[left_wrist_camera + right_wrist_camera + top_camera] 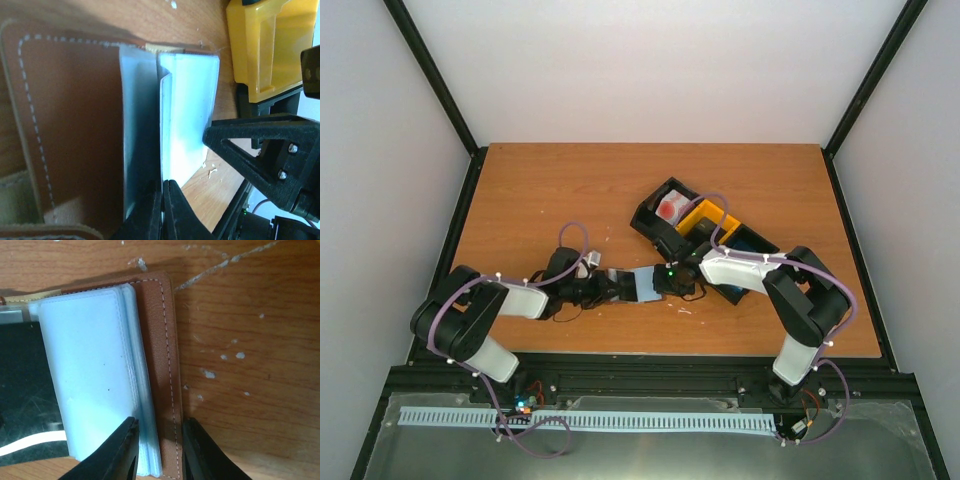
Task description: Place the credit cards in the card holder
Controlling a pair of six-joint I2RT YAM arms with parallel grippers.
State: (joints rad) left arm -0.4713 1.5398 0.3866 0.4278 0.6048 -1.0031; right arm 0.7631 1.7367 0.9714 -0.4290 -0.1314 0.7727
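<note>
Nearest the arm bases, at about 6 o'clock on the orange-brown wooden tabletop (550, 190), lies the small brown leather-like folding card holder (638, 283). It is spread open with its pale grey-blue plastic sleeves showing.

The left gripper (163, 187) comes in from 9 o'clock and is pinched fully together on a few sleeve leaves, apparently to part them so a pocket gapes. The right gripper (160, 424) meets it from 3 o'clock. Its fingers are narrowly parted and straddle the edge of the sleeve stack and the stitched brown cover. Whether they press on it I cannot tell, but my guess is that it steadies the opposite side.

Neither gripper has a credit card (a dark flat patch beside the sleeves in the right wrist view may be one, but that is unclear).

Farther off, at 2 o'clock from the holder and just beside the right wrist, sits the black-and-yellow three-compartment plastic tray (703, 216). A red-and-white item (668, 207) lies in its end bay. The tray likely crowds the right arm's room to swing.
</note>
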